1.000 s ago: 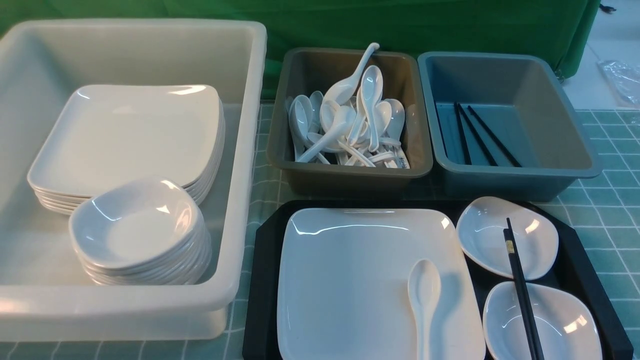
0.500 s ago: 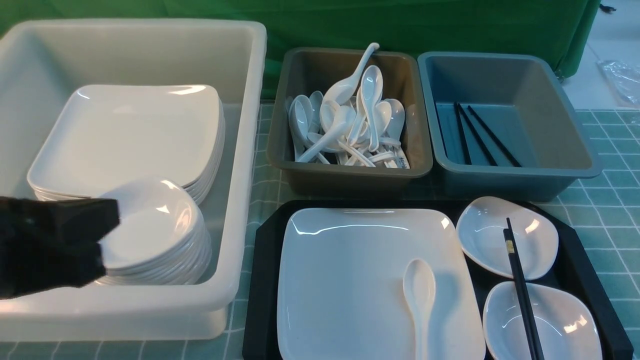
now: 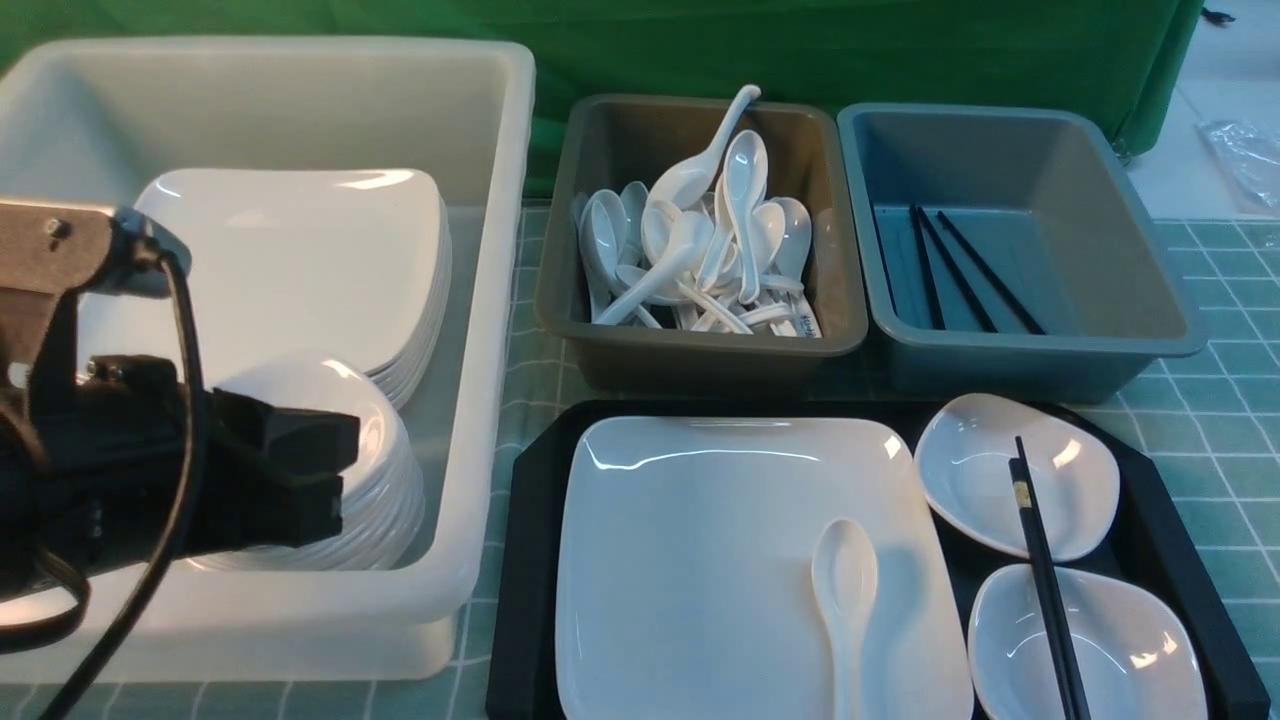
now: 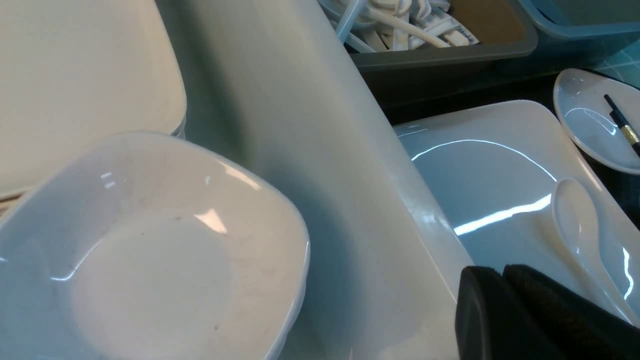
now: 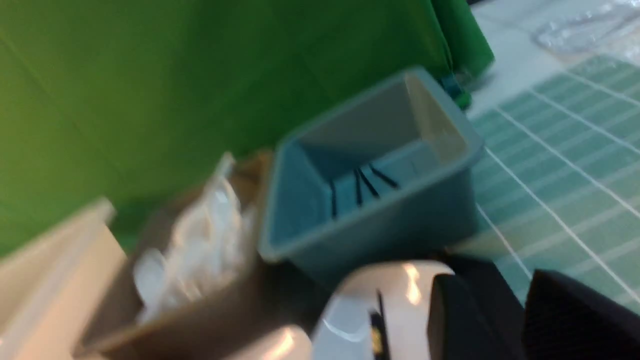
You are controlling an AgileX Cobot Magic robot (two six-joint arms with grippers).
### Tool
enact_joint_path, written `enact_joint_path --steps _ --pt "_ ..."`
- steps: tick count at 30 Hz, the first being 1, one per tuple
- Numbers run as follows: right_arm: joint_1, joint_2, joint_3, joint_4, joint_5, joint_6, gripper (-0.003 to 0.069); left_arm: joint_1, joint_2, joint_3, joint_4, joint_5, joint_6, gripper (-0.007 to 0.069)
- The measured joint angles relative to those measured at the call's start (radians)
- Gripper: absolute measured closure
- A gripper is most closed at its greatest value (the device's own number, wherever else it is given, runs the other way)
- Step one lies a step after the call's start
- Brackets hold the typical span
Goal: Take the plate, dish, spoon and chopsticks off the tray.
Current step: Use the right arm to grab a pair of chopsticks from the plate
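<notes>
Left gripper (image 3: pixel 343 472), pressed together and empty, hangs beside the stacked dishes (image 3: pixel 390 490) in the white tub (image 3: pixel 492 300). The right gripper (image 5: pixel 525 320), slightly parted and empty, hangs near the chopsticks (image 3: pixel 1042 585) on the tray (image 3: pixel 525 600).

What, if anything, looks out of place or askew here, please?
Nothing is spilled or broken. The pair of thin black chopsticks lies across two small white dishes on the black plastic tray, and one white soup spoon pokes above the grey-brown tub's rim.
</notes>
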Motion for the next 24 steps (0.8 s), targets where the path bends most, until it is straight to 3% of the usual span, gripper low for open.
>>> enact_joint_path --steps 3,8,11,14,18,24 --pt "0.058 0.081 -0.117 0.001 0.158 -0.004 0.0454 0.0 0.0 0.0 -0.029 -0.019 0.018 0.0608" --pt "0.176 0.356 -0.372 0.001 0.44 -0.159 0.0461 0.0 0.008 0.0 -0.141 -0.015 0.168 0.0608" --pt "0.266 0.667 -0.583 -0.005 0.669 -0.286 0.0461 0.0 0.009 0.0 -0.264 0.022 0.314 0.0608" --pt "0.304 0.95 -0.706 -0.014 0.792 -0.348 0.0444 0.0 -0.009 0.0 -0.336 0.084 0.415 0.0608" --pt "0.304 1.16 -0.772 -0.03 0.833 -0.354 0.0374 0.0 -0.063 0.0 -0.361 0.133 0.456 0.0608" --pt "0.304 1.345 -0.796 -0.033 0.763 -0.354 0.0253 0.0 -0.143 0.0 -0.363 0.145 0.497 0.0608"
